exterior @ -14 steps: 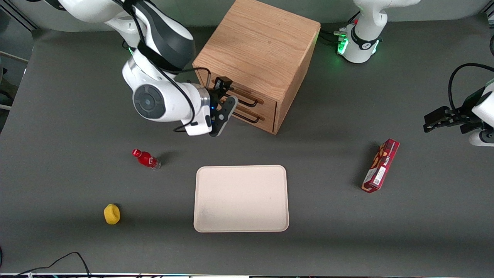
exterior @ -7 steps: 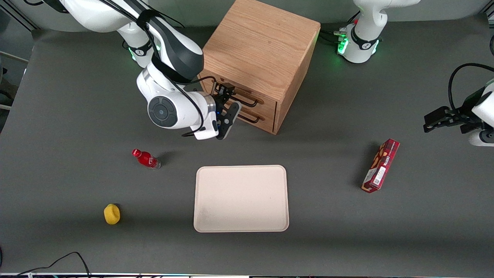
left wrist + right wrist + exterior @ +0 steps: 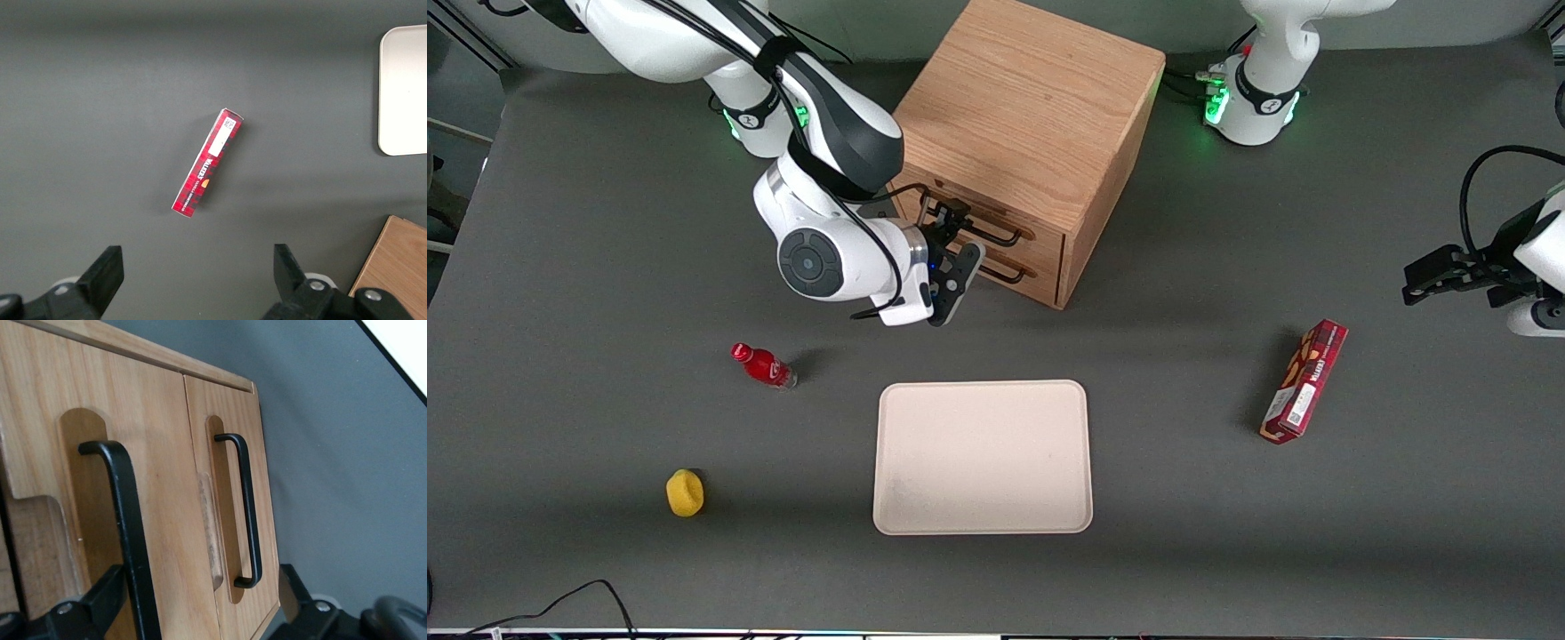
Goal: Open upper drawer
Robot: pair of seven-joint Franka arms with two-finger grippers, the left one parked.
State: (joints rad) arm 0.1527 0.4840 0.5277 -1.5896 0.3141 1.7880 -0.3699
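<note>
The oak cabinet (image 3: 1032, 98) stands at the back of the table, its drawer fronts turned toward the working arm's end. The upper drawer (image 3: 1042, 229) looks shut, and its black bar handle (image 3: 1000, 237) sits above the lower drawer's handle (image 3: 1005, 276). My right gripper (image 3: 959, 242) hovers open right in front of the drawers. In the right wrist view the upper drawer (image 3: 153, 453) fills much of the frame beside the lower one. The upper handle (image 3: 127, 513) runs between the fingers of the gripper (image 3: 197, 613), close to one fingertip (image 3: 93, 603). The lower handle (image 3: 245, 500) lies farther off.
A cream tray (image 3: 983, 458) lies nearer the front camera than the cabinet. A red bottle (image 3: 763, 365) and a yellow object (image 3: 685, 492) sit toward the working arm's end. A red box (image 3: 1304, 381) (image 3: 208, 163) lies toward the parked arm's end.
The right arm has swung in toward the cabinet, bringing the open gripper closer to the drawer handles. The drawers have not moved.
</note>
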